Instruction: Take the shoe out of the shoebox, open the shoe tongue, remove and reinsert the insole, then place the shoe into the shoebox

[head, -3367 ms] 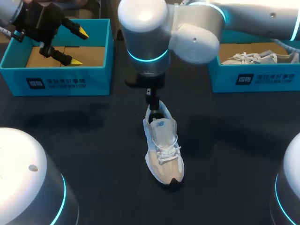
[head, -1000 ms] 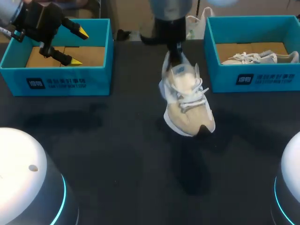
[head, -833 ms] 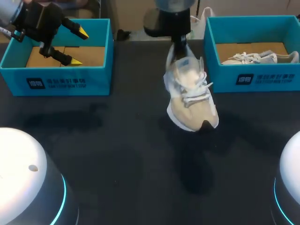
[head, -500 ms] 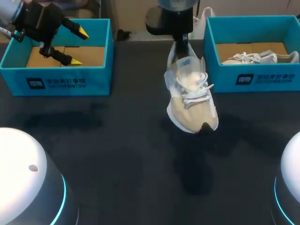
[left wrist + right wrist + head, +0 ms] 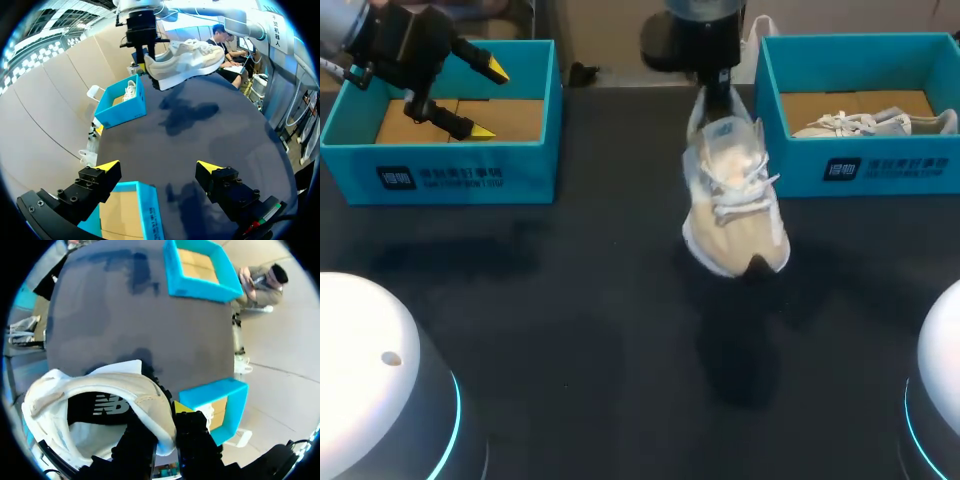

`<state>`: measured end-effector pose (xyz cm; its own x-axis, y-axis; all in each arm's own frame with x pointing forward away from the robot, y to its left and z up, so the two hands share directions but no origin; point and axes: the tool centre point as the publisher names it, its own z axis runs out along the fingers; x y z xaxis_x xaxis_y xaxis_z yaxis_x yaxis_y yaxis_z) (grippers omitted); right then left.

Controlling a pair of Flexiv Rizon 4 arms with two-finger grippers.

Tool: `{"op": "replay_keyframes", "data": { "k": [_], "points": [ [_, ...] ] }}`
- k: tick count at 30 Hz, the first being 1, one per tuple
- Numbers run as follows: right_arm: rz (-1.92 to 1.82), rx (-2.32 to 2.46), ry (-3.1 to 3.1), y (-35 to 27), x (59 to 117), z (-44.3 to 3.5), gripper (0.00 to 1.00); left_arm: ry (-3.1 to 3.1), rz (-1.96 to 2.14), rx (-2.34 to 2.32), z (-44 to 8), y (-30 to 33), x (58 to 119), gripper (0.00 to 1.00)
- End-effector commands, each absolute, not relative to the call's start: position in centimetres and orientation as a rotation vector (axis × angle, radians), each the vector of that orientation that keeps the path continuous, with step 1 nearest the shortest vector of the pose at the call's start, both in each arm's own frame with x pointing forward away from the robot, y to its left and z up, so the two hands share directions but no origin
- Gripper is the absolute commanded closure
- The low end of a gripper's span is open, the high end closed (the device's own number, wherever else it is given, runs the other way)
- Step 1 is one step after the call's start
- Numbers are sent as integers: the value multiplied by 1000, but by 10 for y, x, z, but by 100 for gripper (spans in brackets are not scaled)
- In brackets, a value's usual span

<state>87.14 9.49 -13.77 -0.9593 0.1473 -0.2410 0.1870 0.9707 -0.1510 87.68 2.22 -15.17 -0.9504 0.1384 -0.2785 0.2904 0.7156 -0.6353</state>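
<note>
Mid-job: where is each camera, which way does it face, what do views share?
Head: above and behind, looking down on the table; left claw and right claw show.
Left wrist: on the left arm, facing out across the table; its open claw shows.
Right wrist: on the right arm, facing down; its claw grips the shoe by the heel.
Shared: all three show the shoe.

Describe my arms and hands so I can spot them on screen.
Left arm and right arm: glossy white rounded shells with glowing cyan rings. Left hand: black, blocky, bolted fingers ending in bright yellow wedge tips. Right hand: black too, one yellow tip showing.
</note>
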Motion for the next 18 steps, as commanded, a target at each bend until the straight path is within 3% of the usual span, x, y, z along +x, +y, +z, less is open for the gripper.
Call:
{"op": "replay_keyframes", "data": {
  "k": [1,18],
  "points": [
    [-263,323,2933,72,908,-130,100,2713,-1052,342,-151,22,877,0],
    [-364,207,2878,-42,1000,-137,100,2713,-1052,342,-151,22,877,0]
  ]
}}
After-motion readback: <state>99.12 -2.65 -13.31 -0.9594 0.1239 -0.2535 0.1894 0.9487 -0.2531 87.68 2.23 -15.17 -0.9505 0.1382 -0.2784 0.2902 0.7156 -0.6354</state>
